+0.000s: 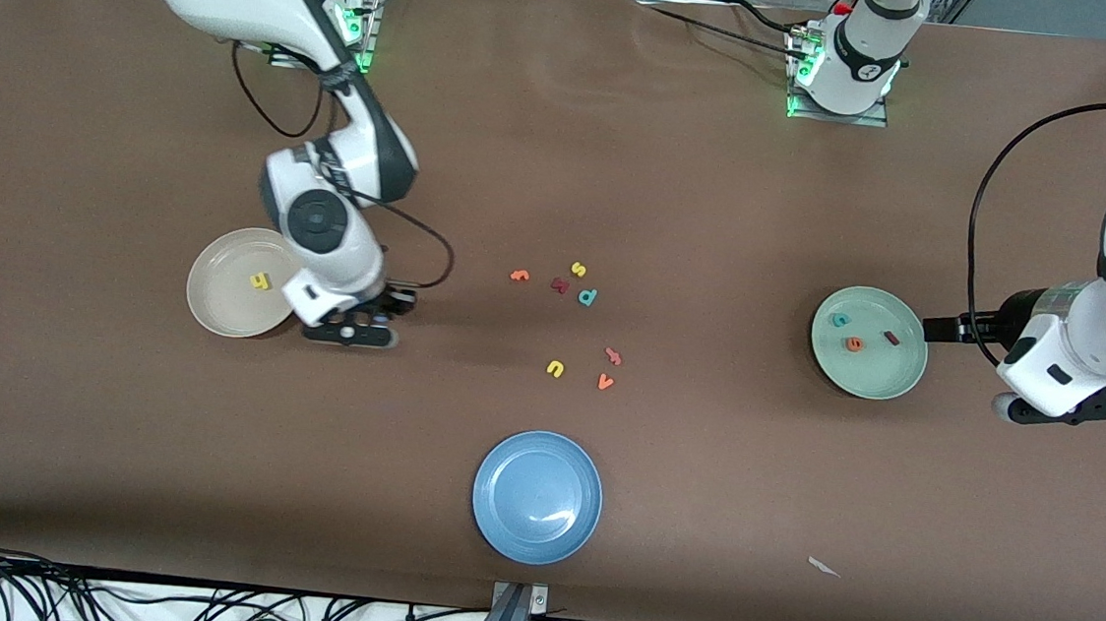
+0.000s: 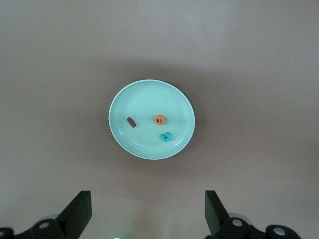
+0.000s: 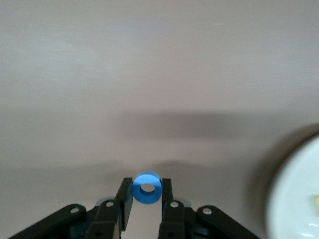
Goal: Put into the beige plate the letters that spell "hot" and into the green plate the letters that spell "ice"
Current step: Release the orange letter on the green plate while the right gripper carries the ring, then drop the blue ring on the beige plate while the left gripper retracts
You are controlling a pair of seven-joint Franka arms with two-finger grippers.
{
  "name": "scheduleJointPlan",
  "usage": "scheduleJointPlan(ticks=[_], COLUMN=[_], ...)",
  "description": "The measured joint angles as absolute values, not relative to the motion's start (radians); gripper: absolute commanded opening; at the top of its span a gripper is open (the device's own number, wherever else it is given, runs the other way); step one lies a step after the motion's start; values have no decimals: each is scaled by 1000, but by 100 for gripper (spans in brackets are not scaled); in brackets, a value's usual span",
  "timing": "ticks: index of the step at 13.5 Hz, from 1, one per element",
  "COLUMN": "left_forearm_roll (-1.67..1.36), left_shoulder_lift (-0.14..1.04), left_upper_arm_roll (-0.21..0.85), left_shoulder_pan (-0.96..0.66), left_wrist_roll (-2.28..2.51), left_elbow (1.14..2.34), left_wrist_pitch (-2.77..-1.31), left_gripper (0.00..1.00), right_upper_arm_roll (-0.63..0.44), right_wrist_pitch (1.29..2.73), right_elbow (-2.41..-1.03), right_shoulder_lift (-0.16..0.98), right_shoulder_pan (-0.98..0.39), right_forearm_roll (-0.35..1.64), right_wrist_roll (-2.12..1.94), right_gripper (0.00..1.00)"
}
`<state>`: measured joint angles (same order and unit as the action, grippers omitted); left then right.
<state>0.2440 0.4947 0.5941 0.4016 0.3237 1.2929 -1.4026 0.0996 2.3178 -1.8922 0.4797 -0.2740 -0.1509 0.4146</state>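
My right gripper (image 3: 147,193) is shut on the blue ring-shaped o (image 3: 147,187), just over the bare table beside the beige plate (image 1: 217,309). In the front view the right gripper (image 1: 356,327) hides the o. A yellow h (image 1: 261,281) lies in the beige plate. The green plate (image 1: 878,381) holds the teal c (image 1: 840,319), the orange e (image 1: 853,344) and the dark red i (image 1: 891,338). The orange t (image 1: 519,275) lies on the table mid-way between the plates. My left gripper (image 1: 1067,406) waits open and empty beside the green plate (image 2: 144,99).
Loose letters lie around the t: a dark red k (image 1: 560,285), a yellow s (image 1: 578,269), a teal p (image 1: 588,297), a yellow u (image 1: 555,368), a salmon f (image 1: 613,356), an orange v (image 1: 605,382). A blue plate (image 1: 498,504) sits nearest the front camera.
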Motion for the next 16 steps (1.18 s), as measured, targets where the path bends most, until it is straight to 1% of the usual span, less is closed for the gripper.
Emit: scheduleJointPlan(ticks=[1,2,3,4,5,6,7,8,9,10,11,12,13,15,16], left_forearm_roll=[244,238,211,166,108,44,-13,-46,-55,-57,-58,-58,-58,-58,-58], left_shoulder_lift=[495,495,495,494,491,486,477,466,453,438,420,402,385,359,351], left_upper_arm_roll=[583,551,509,452,373,284,211,172,161,160,160,160,160,157,155], left_shoulder_pan=[385,358,329,293,248,200,163,146,141,139,136,133,133,133,133], left_wrist_roll=[312,286,259,240,227,216,206,203,201,201,201,201,199,181,175], left_elbow=[1285,1275,1258,1232,1205,1182,1167,1160,1157,1160,1172,1194,1220,1266,1280], left_wrist_pitch=[-1394,-1388,-1388,-1387,-1378,-1366,-1361,-1361,-1364,-1375,-1395,-1419,-1437,-1465,-1485], left_gripper=[100,100,100,100,100,100,99,98,98,98,93,90,91,99,100], right_upper_arm_roll=[99,99,99,99,99,99,100,100,100,100,103,106,110,134,159], right_wrist_pitch=[2298,2272,2246,2222,2206,2201,2201,2201,2201,2201,2202,2203,2209,2238,2252], right_elbow=[-1932,-1973,-2007,-2038,-2068,-2100,-2130,-2157,-2172,-2178,-2179,-2180,-2182,-2185,-2185], right_shoulder_lift=[436,390,351,317,288,264,247,234,227,223,223,224,225,232,236], right_shoulder_pan=[-233,-192,-159,-129,-103,-80,-65,-54,-49,-48,-48,-48,-48,-47,-47], right_forearm_roll=[-151,-151,-151,-151,-151,-151,-151,-151,-151,-150,-150,-144,-127,-82,-74], right_wrist_roll=[334,252,187,136,96,63,39,23,18,17,17,17,17,31,66], right_gripper=[30,35,37,37,38,41,49,55,59,60,61,61,61,61,61])
